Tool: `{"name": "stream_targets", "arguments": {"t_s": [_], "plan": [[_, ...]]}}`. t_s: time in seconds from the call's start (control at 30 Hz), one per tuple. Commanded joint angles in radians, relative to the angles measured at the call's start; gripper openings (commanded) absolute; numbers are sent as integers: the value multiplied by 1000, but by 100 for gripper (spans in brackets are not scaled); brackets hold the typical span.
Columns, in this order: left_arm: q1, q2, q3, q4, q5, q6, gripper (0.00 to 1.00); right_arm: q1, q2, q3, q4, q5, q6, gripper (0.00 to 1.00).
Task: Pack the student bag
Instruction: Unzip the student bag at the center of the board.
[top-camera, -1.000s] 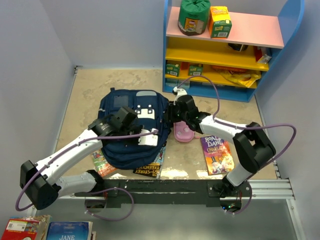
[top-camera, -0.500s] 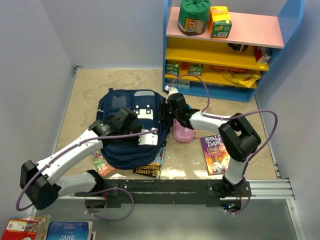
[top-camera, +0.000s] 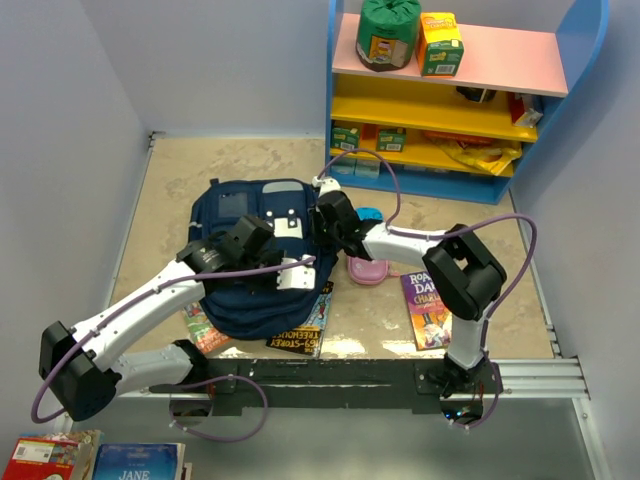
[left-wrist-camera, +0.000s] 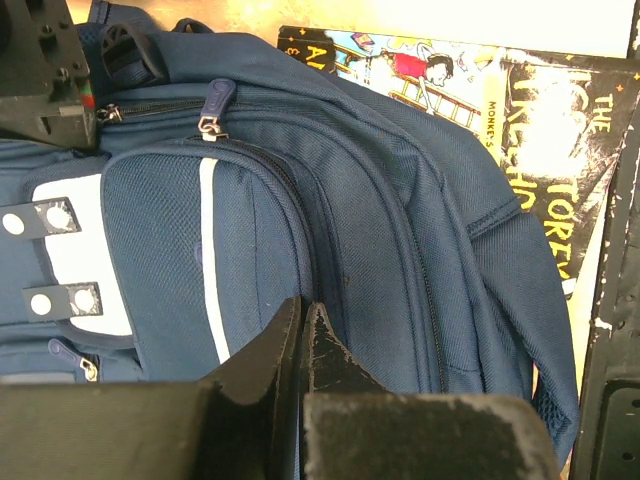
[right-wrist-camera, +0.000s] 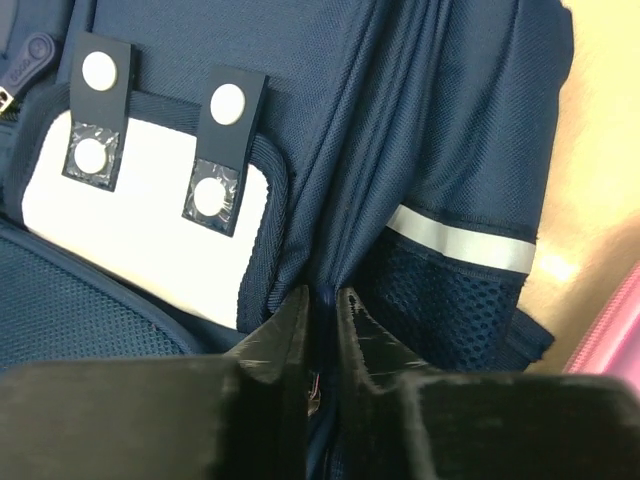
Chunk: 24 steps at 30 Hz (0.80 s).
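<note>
- Two things have changed since a moment ago: the right arm has swung further over, so the right gripper (top-camera: 326, 214) now sits on the right side of the student bag (top-camera: 245, 305), and its fingers have come much closer together.
- The top right part of the bag looks a little more pushed in than before.
- The left arm has stayed where it was, over the middle of the bag.
- The bag is big and dark blue. It lies flat on the sandy table (top-camera: 180, 170), with its white patches facing up.
- Pale walls (top-camera: 220, 60) stand around the table.
- Behind the bag and to its right is a blue shelf (top-camera: 337, 100) with pink and yellow boards.
- A pink pencil case (top-camera: 368, 270) lies just to the right of the bag.
- A Roald Dahl book (top-camera: 435, 315) lies further right, past the pencil case.
- Another book (top-camera: 300, 338) pokes out from under the bag's near edge.
- The right gripper's fingers (right-wrist-camera: 290, 335) are almost closed. They pinch a fold of blue cloth on the bag, next to a white patch.
- The left gripper (left-wrist-camera: 303, 315) is closed, with its two tips pressed together. The tips hover above the blue front pocket of the bag, and I cannot tell if any cloth is caught between them.
</note>
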Motion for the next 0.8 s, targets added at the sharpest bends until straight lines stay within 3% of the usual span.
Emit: {"name": "stream_targets", "arguments": {"t_s": [0.0, 0.23, 0.53, 0.77], "plan": [[-4, -37, 0, 33, 28, -26, 0, 29, -35, 36, -12, 90, -26, 2], [-4, -38, -11, 68, 17, -59, 0, 30, -110, -2, 1, 114, -34, 0], [29, -15, -72, 298, -207, -213, 0, 30, -238, -168, 61, 30, 6, 0], [115, 40, 4, 378, -170, -368, 0, 30, -324, -269, 61, -48, 52, 0]]}}
